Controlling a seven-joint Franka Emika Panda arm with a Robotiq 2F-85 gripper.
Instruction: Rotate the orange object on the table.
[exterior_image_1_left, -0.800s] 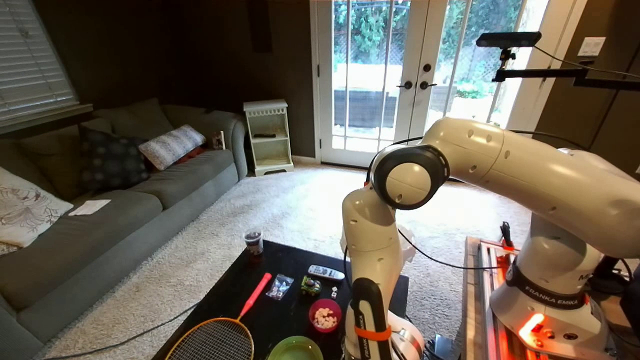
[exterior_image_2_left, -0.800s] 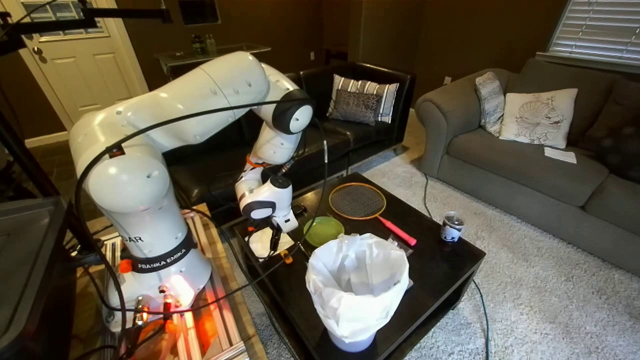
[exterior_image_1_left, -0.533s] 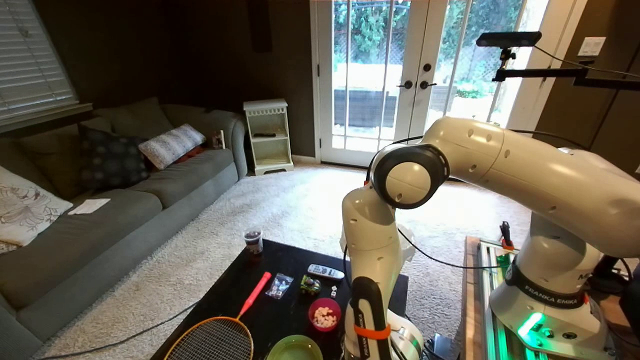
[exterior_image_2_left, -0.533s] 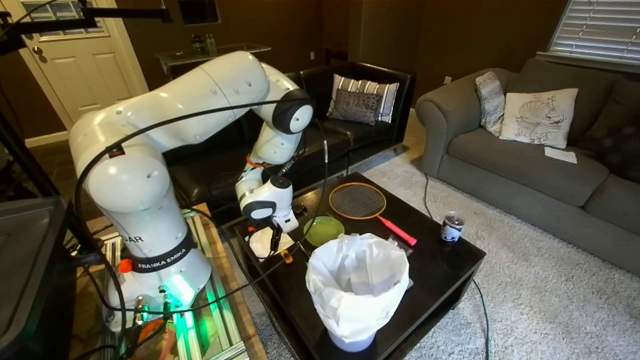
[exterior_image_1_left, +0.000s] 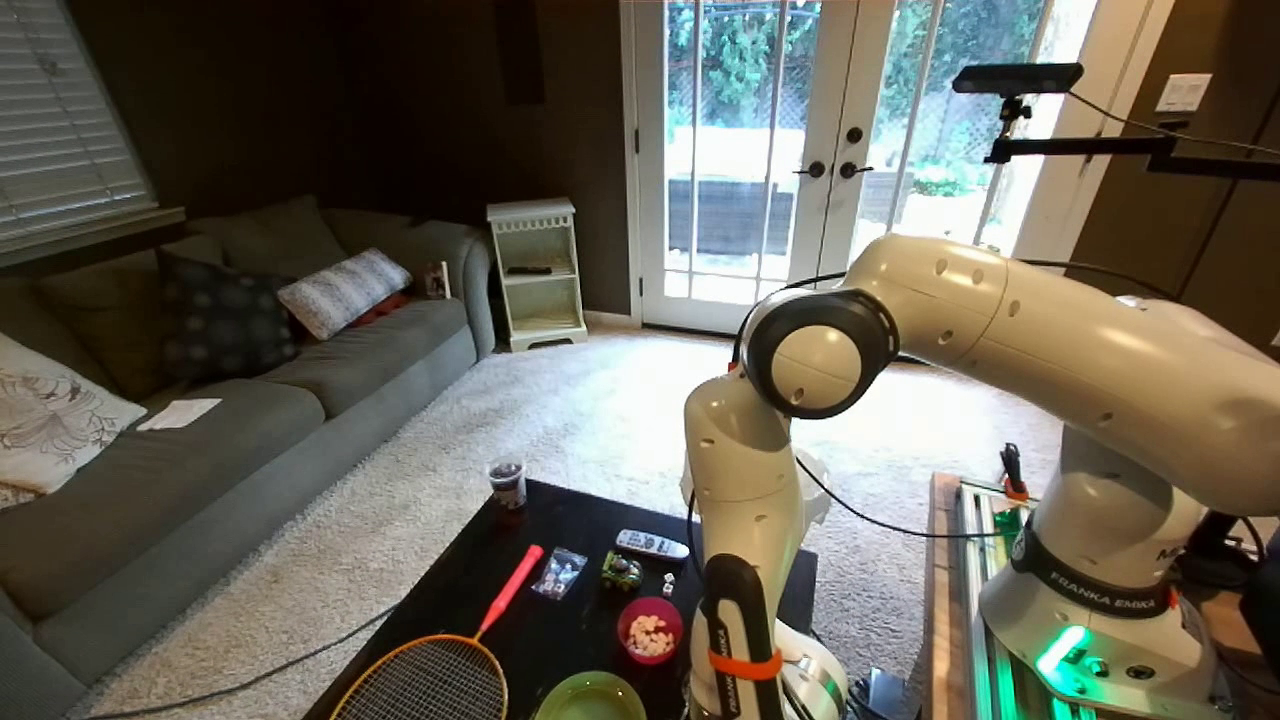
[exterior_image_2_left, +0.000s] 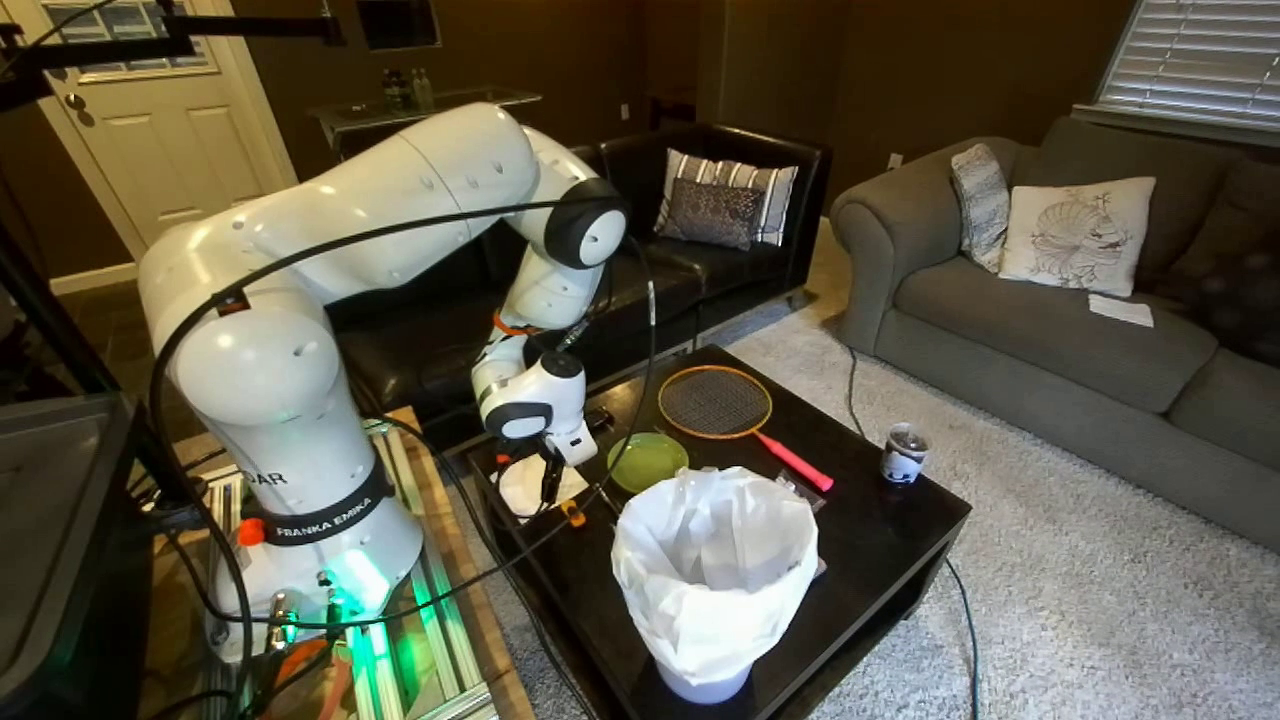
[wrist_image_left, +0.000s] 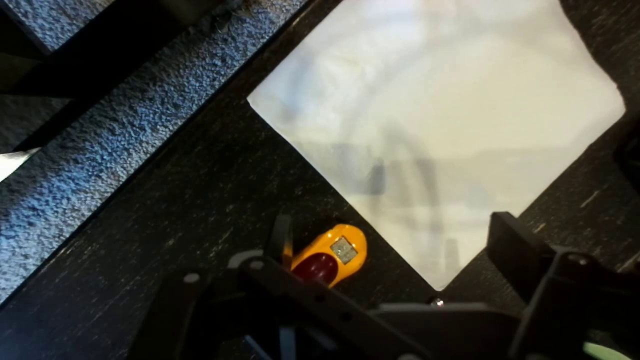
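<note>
My arm (exterior_image_2_left: 400, 190) climbs from its base (exterior_image_2_left: 290, 565), reaches outward and up, then bends sharply so that its last part hangs over one end of the black worktop (exterior_image_2_left: 880, 540). In an exterior view a white bucket (exterior_image_2_left: 705, 688) stands upright on the worktop, lined with a white bag (exterior_image_2_left: 690, 610) that folds out over the rim and hides most of the wall. A white sheet (wrist_image_left: 450, 110) lies flat below me. Above it my pincer (wrist_image_left: 392, 225) points down, its jaws standing wide apart, with a corner of the sheet showing in the gap. The green bowl (exterior_image_2_left: 655, 465) sits near the pincer. In an exterior view a pink bowl (exterior_image_1_left: 652, 607) holds a heap of small white pieces (exterior_image_1_left: 650, 637). In both exterior views a cup (exterior_image_2_left: 903, 468) stands upright near a corner of the worktop, something dark inside it. The orange object (wrist_image_left: 326, 245) lies on the worktop just beside the sheet's edge; in my wrist view it shows between the jaws, close to one of them, which covers part of it. Whether they touch I cannot tell.
</note>
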